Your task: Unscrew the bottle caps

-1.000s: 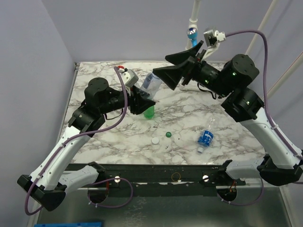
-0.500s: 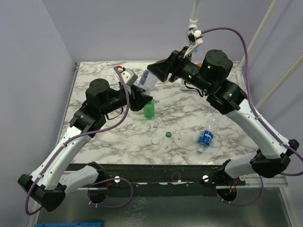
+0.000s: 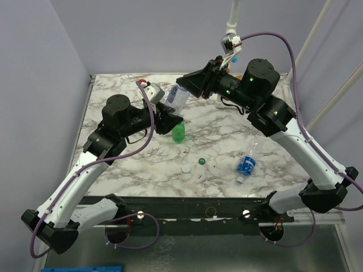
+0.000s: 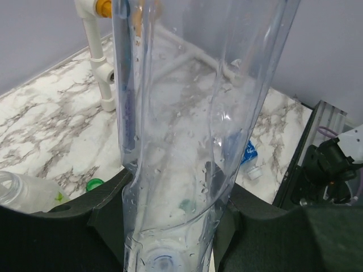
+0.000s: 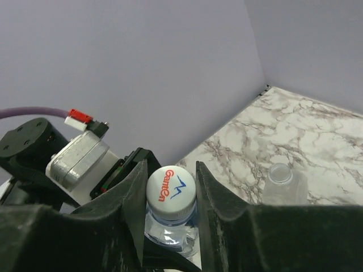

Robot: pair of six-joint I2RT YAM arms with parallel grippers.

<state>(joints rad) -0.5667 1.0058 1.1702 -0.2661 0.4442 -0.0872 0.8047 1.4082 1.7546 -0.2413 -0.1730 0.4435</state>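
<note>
The left hand (image 4: 173,212) is clamped on the lower body of a clear bottle (image 4: 181,130). Its two fingers press the plastic from either side, with the bottle's base toward the wrist and its neck pointing away and upward, off the counter (image 3: 227,133). In my judgement this hold is there to stop the body turning. At the far end of that bottle, the right hand (image 5: 171,192) is closed on the white cap (image 5: 170,188), one finger tight against each side. The grip suits twisting the cap while the other arm resists, and the cap appears seated on the neck. A green bottle (image 3: 179,133) stands just beneath the left hand's fingertips. A loose white cap (image 3: 186,168) and a loose green cap (image 3: 201,161) lie well apart from both hands, toward the arm bases. A blue-labelled bottle (image 3: 245,165) lies on its side, well below the right hand. The counter is white marble-patterned with grey veining, bounded by plain lilac walls (image 3: 142,34). A white pipe (image 3: 233,14) rises behind the right hand.
</note>
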